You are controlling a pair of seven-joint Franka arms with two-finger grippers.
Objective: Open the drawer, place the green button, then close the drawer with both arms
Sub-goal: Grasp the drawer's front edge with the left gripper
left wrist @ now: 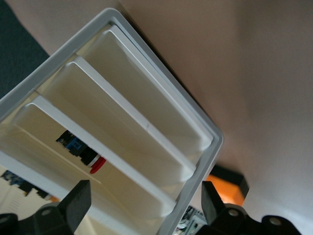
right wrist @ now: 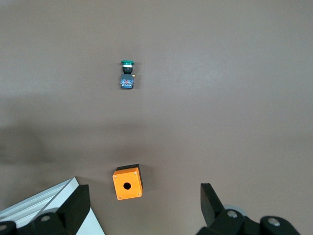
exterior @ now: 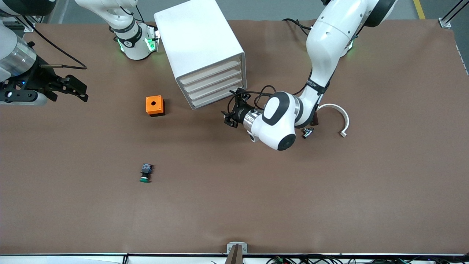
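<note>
Brown paper covers the table (exterior: 329, 205). The button (exterior: 146, 173) with the green cap lies on it, nearer to the front camera than the orange box (exterior: 155, 105), well apart from both arms. The white drawer cabinet (exterior: 201, 51) has all drawers shut. The left gripper (exterior: 231, 112) is just in front of the drawers, fingers apart, holding nothing. The right gripper (exterior: 75, 89) waits over the right arm's end of the table, fingers also apart and empty.
</note>
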